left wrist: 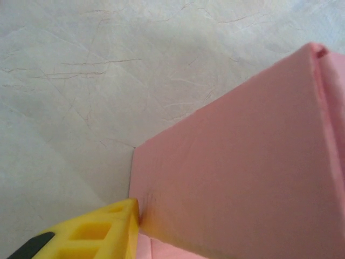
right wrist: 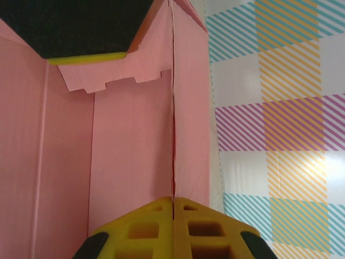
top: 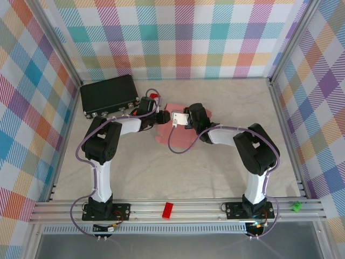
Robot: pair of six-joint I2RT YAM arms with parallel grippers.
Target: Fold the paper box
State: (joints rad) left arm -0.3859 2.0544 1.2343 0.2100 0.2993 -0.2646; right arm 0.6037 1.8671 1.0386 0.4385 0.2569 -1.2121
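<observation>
Right gripper [right wrist: 173,204] at bottom centre, yellow fingers [right wrist: 145,229] together on a box [right wrist: 129,145] wall, left gripper [top: 164,116], one finger [left wrist: 102,232] touching the outer wall lower left (its grip unclear), box mid-frame from above.

The paper box [left wrist: 242,178] is pale pink, the case [top: 109,94] black, the walls [top: 183,38] pastel plaid, one block [top: 168,210] red

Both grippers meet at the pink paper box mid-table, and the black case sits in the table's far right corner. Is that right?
No. The black case sits in the far left corner, not the far right; the top external view shows it. As stated, the left gripper and right gripper meet at the pink paper box mid-table.
</observation>
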